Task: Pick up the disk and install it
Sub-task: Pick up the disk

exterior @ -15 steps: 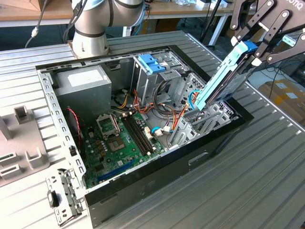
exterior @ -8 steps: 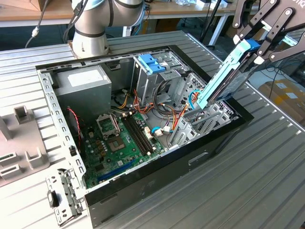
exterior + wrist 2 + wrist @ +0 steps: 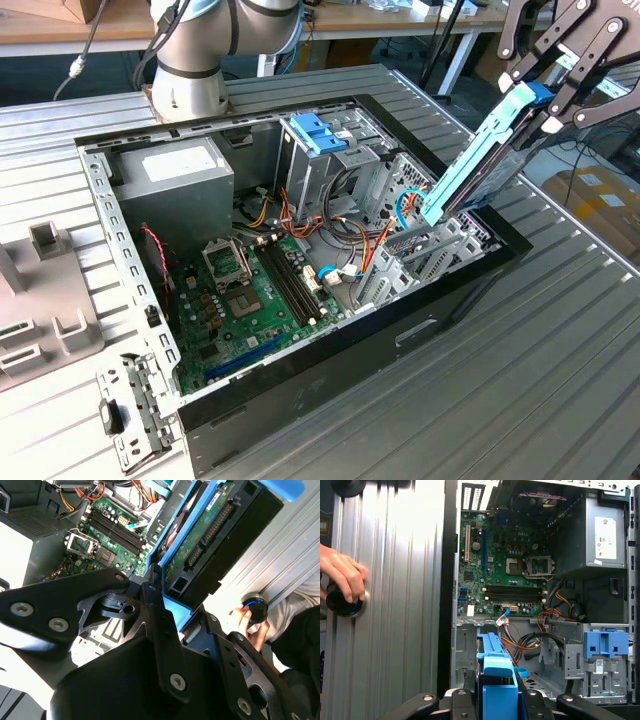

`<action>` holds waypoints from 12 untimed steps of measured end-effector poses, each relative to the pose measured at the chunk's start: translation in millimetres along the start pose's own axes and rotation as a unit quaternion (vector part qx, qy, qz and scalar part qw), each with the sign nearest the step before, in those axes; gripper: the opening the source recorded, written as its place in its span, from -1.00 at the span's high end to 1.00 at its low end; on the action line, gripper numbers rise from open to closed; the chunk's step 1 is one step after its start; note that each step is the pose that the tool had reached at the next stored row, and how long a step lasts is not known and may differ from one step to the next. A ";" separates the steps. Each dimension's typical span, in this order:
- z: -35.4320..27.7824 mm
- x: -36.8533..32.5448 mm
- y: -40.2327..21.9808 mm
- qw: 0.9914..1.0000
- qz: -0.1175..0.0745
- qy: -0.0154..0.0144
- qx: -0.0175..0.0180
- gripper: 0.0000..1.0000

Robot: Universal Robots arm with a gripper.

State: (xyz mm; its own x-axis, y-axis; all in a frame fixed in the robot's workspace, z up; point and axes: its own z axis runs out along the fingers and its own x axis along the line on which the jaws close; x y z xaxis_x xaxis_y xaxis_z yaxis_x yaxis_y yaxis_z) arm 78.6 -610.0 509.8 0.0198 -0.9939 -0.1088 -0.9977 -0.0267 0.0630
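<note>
The disk (image 3: 475, 155) hangs tilted over the open computer case (image 3: 300, 385) on the exterior view's right. Its light-blue side rail faces the camera, and its lower end dips toward the drive bay by the case's front wall. My gripper (image 3: 545, 95) is shut on the disk's upper end, black fingers (image 3: 575, 60) on both sides. In the second wrist view the disk (image 3: 210, 525) shows its green circuit board and connector between blue rails. In the first wrist view the disk (image 3: 497, 680) points into the case, held at its near end.
Inside the case are a green motherboard (image 3: 250, 300), a grey power supply (image 3: 175, 180), a blue latch piece (image 3: 318, 133) and loose cables. A person's hand (image 3: 342, 577) rests on a black knob on the ribbed table. A metal bracket (image 3: 135, 415) lies by the case corner.
</note>
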 end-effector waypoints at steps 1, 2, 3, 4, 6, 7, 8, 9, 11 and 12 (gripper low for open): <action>0.4 0.1 -1.4 1.000 0.000 0.000 -0.001 0.26; 0.8 0.2 -2.8 1.000 0.000 0.000 -0.001 0.26; 1.3 0.3 -4.6 1.000 0.000 0.000 -0.002 0.26; 1.8 0.4 -6.2 1.000 0.000 0.000 -0.002 0.26; 2.3 0.5 -9.1 1.000 0.000 0.000 -0.003 0.26; 2.6 0.6 -10.5 1.000 0.000 0.000 -0.003 0.26; 2.8 0.7 -12.0 1.000 0.000 0.000 -0.004 0.26; 3.0 0.8 -13.4 1.000 0.000 0.000 -0.004 0.26; 3.7 1.0 -19.1 1.000 0.001 0.000 -0.005 0.26; 4.1 1.1 -22.5 1.000 0.001 0.000 -0.006 0.26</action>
State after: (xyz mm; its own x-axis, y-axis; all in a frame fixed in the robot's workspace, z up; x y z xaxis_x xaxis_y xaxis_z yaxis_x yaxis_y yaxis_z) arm 100.8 -610.1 504.1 0.0184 -0.9939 -0.1091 -0.9968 -0.0267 0.0755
